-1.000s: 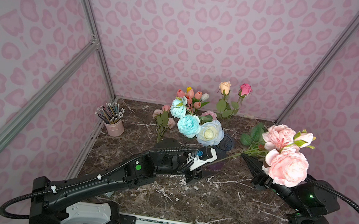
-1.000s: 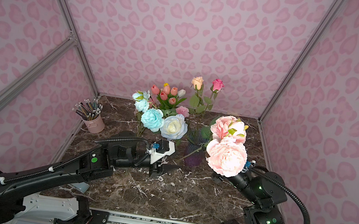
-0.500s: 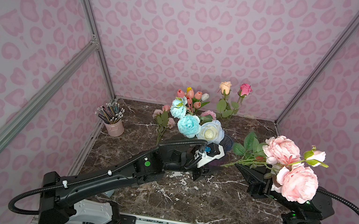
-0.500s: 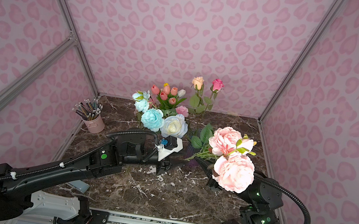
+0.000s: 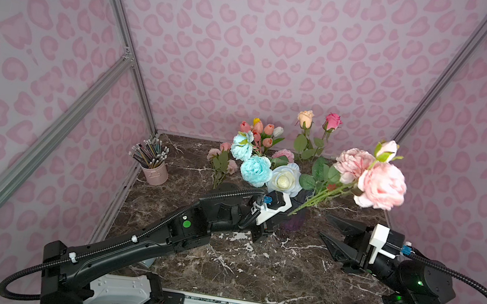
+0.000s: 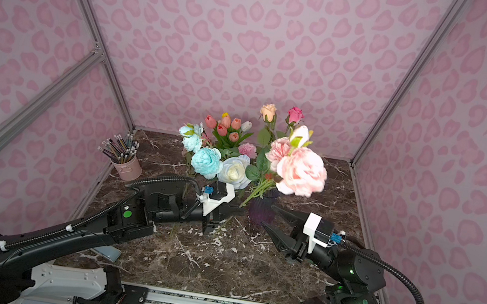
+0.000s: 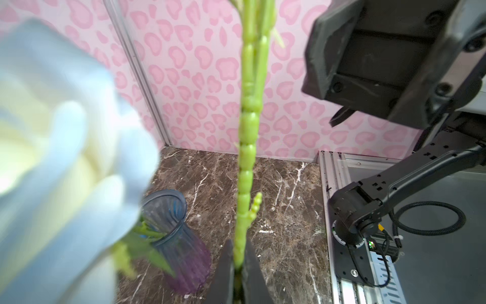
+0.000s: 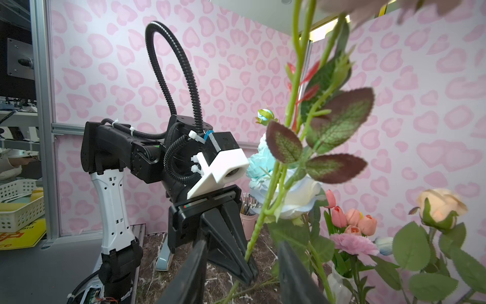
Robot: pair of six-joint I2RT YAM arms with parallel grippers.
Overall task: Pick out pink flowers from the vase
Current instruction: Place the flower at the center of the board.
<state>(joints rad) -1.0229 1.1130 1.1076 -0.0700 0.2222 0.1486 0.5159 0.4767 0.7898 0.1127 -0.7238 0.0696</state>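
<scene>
the left gripper (image 7: 238,273) is clamped on the bottom end of the jointed green stem (image 7: 246,158) of the pale pink ruffled peony spray (image 5: 382,186). the spray is up in the air, leaning out toward the right side of the dark brown marble bench (image 5: 250,261). its foot is near the purple-tinted ribbed glass vase (image 7: 181,252) and outside it. the right gripper (image 5: 323,225) has its jaws spread and empty, with the tips near the foot of the stem.

the step in hand looks like taking the spray over from the right gripper and carrying it off. the hold is at the very end of a long stem under heavy blooms, so the spray will likely swing or twist in the jaws. slow moves with no sharp wrist turns would suit it. the right arm should draw straight back first so its jaws do not catch the leaves. the white fabric rose (image 5: 283,179) and light blue fabric peony (image 5: 254,169) sit close to the left wrist, so the spray should travel away from them, toward bare bench. keeping the blooms up should stop it flopping.
</scene>
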